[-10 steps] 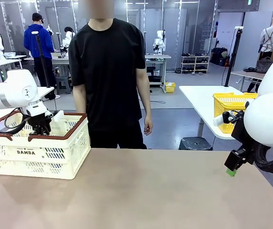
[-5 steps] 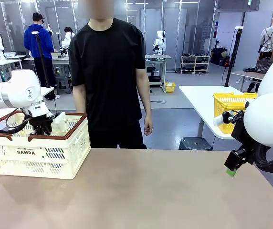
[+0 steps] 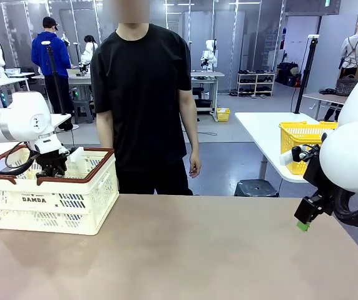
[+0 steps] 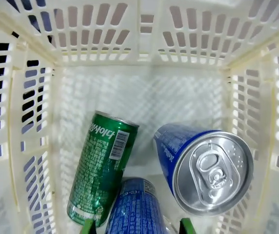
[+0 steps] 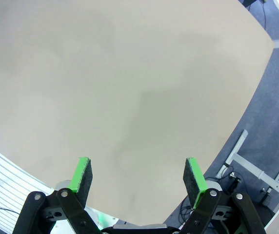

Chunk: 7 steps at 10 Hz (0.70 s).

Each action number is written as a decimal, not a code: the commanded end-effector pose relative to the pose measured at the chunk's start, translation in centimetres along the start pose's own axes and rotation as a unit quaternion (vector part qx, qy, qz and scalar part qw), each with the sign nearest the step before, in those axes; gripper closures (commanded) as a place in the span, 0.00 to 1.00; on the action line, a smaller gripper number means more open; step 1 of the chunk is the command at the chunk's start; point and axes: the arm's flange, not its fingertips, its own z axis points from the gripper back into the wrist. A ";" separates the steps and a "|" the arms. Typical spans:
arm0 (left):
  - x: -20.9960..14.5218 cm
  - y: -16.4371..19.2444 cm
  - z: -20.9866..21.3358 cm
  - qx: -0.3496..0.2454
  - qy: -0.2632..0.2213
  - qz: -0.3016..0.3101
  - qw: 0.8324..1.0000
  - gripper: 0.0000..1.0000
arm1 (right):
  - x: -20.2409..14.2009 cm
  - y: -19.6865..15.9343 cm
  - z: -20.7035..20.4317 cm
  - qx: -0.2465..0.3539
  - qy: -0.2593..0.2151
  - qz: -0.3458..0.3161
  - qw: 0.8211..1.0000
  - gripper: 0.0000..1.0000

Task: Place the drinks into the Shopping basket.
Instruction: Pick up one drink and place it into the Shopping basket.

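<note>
— Brown tabletop (image 3: 216,250) was seen bare in the foreground. What was held on the right?

— Nothing; the right gripper (image 5: 138,176) was kept above the table's right edge, its green pads spread wide apart.

— And farther back, on the left?

— The left gripper (image 4: 134,227) was lowered inside the Shopping basket (image 3: 91,212), pads apart either side of a blue can (image 4: 137,209). Beside it a green can (image 4: 100,168) was lying and a second blue can (image 4: 203,168) was standing on the basket floor. Beyond the table, a person (image 3: 144,106) was standing.
</note>
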 end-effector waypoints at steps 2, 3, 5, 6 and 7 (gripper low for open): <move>-0.2 -1.0 1.9 0.036 -0.029 -0.001 0.999 0.00 | 0.0 0.0 0.0 0.001 0.001 0.001 1.000 0.06; -0.2 -1.1 2.8 0.048 -0.040 0.004 0.998 0.00 | 0.0 0.0 0.0 0.001 0.001 0.001 1.000 0.06; -0.5 -1.5 4.4 0.057 -0.035 0.011 0.998 0.00 | 0.0 0.0 0.0 0.001 0.001 0.001 1.000 0.06; -0.8 -1.8 5.5 0.061 -0.034 0.018 0.997 0.00 | 0.0 0.0 0.0 0.001 0.001 0.001 1.000 0.06; -1.0 -2.0 6.4 0.068 -0.033 0.020 0.997 0.00 | 0.0 0.0 0.0 0.001 0.001 0.001 1.000 0.06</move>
